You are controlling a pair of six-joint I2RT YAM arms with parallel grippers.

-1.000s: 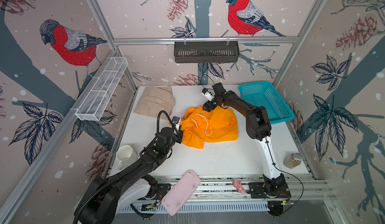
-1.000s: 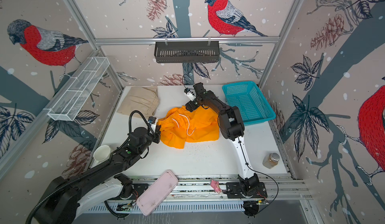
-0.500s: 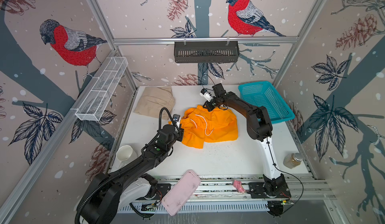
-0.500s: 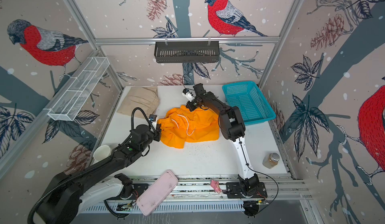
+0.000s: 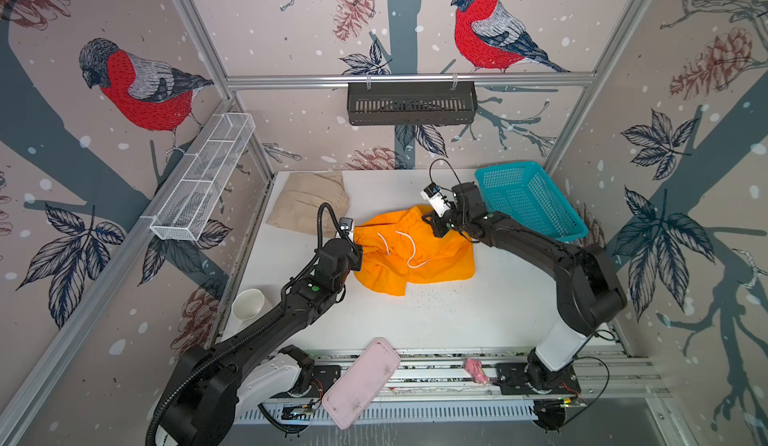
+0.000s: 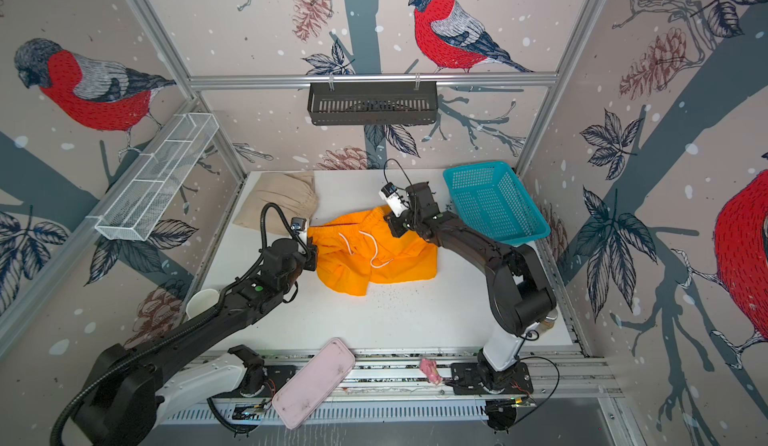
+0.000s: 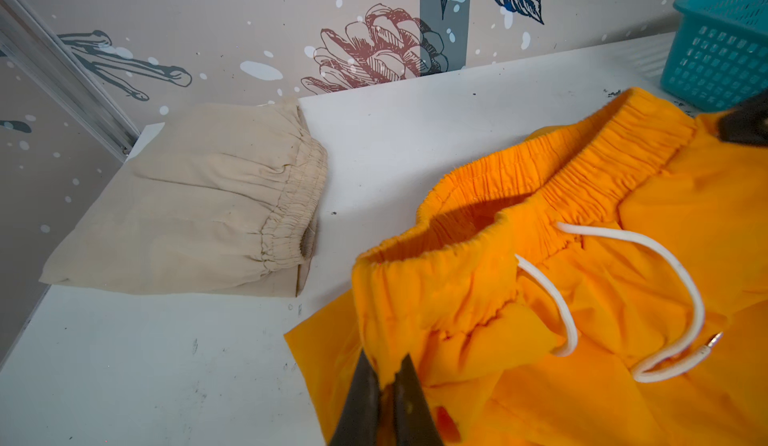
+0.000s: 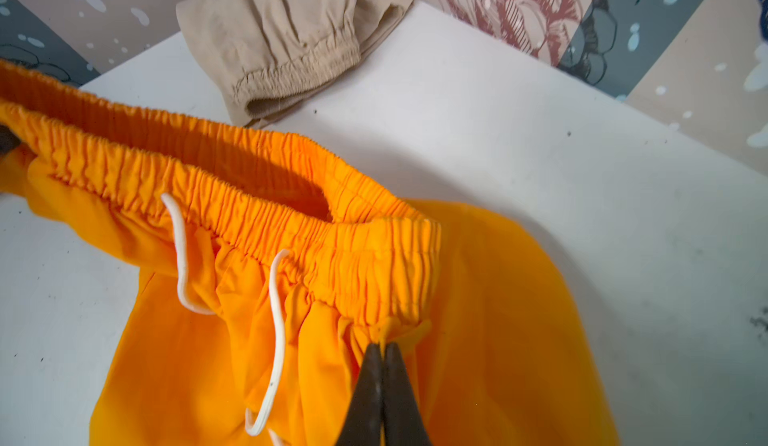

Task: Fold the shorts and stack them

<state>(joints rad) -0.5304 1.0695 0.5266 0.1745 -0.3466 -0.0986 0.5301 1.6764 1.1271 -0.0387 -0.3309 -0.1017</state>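
1. The left gripper (image 7: pixel 385 367) has its two dark fingers pinched together on a fold of the orange shorts (image 7: pixel 582 319), just below the waistband.
2. The orange shorts lie rumpled on the white table (image 7: pixel 145 361). The waistband gapes open and a white drawstring (image 7: pixel 602 232) loops across the front.
3. The beige shorts (image 7: pixel 199 211) lie folded near the wall, apart from the orange pair.
4. A teal basket (image 7: pixel 723 62) stands on the table beyond the orange shorts, only partly in view.

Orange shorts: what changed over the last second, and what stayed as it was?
The right gripper closed its open jaws on the orange shorts, just under one end of the waistband. The left gripper stayed shut on the cloth near the opposite end. The beige shorts and teal basket did not move.
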